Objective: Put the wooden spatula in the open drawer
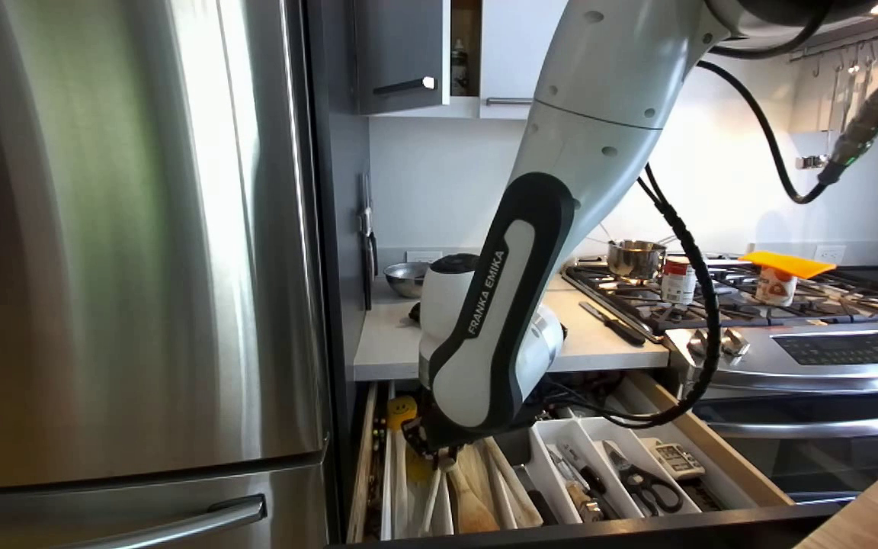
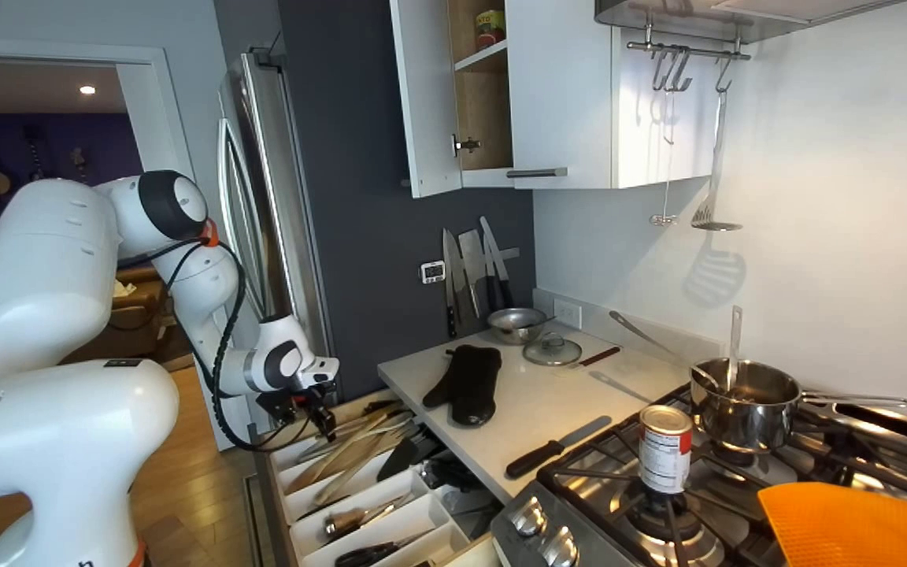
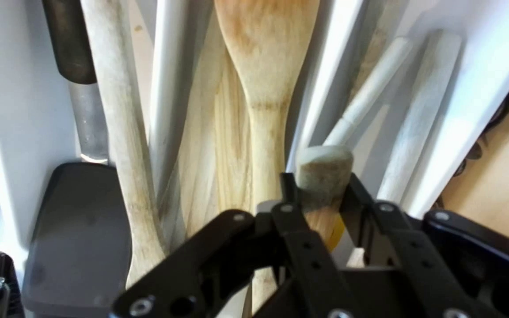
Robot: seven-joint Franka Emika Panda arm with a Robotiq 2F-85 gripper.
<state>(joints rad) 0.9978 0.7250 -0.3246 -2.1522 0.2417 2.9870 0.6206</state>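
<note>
Wooden spatula (image 3: 324, 168) shows just its blunt handle end in the wrist view, clamped in the gripper (image 3: 320, 187), low over the open drawer (image 1: 717, 448); its blade is hidden, and I cannot tell whether it touches the wooden utensils (image 3: 272, 57) lying below

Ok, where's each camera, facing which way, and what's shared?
An exterior view: before the drawer, facing the counter; shows part of the arm.
An exterior view: by the stove, facing the fridge; shows most of the arm.
Wrist view: behind the tool, looking down into the drawer; shows its fingers.
Both exterior views share arm, stove, fridge, drawer.
</note>
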